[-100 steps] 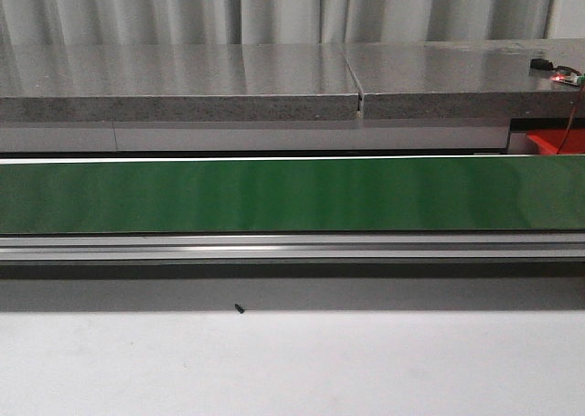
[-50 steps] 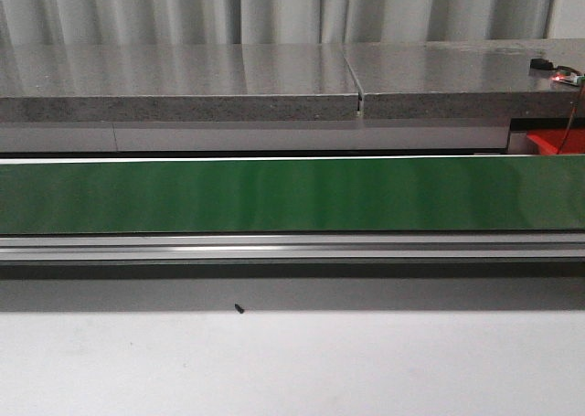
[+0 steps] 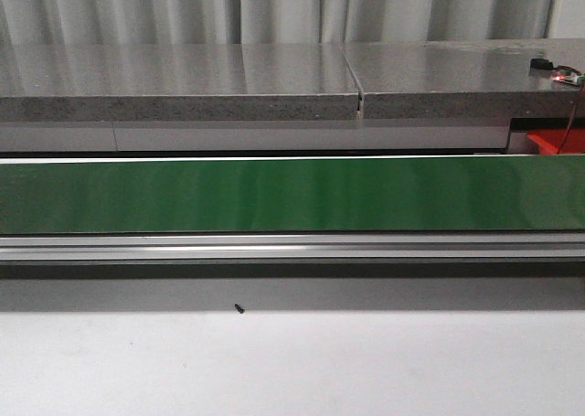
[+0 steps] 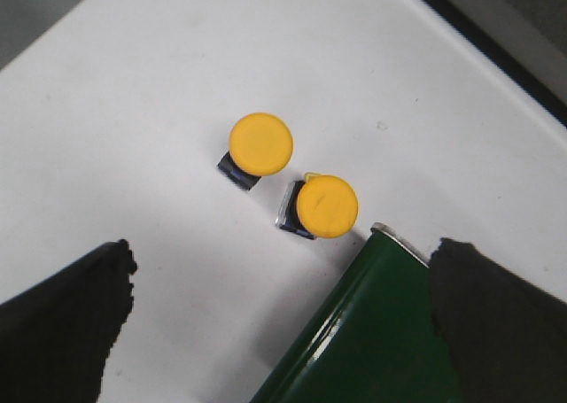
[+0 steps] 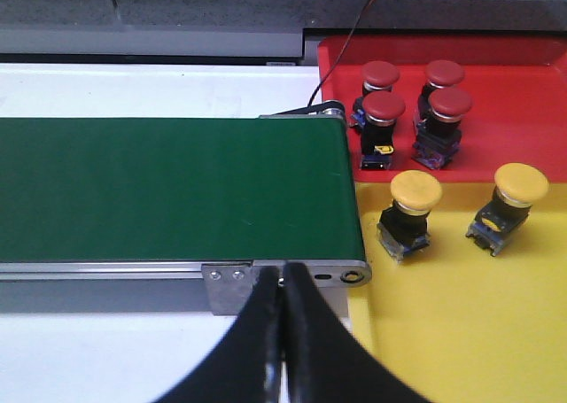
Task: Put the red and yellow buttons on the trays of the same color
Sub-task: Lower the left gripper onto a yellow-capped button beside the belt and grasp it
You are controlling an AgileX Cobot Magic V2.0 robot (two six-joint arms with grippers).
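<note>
Left wrist view, left pincer (image 4: 275,332) being held wide apart, two yellow buttons (image 4: 260,144) (image 4: 326,207) lying just ahead on the white tabletop (image 4: 133,111); right wrist view, right pincer (image 5: 282,332) being held together, red tray (image 5: 505,111) and yellow tray (image 5: 461,314) sitting beyond with buttons.

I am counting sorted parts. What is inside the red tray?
The red tray holds four red buttons, all upright. Its far right part is cut off by the picture edge, so more there cannot be excluded.

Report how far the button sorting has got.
Done: four red buttons stand on the red tray and two yellow buttons on the yellow tray. In hand: nothing; the right gripper is shut and empty. Left: two yellow buttons on the white table below the open left gripper.
</note>
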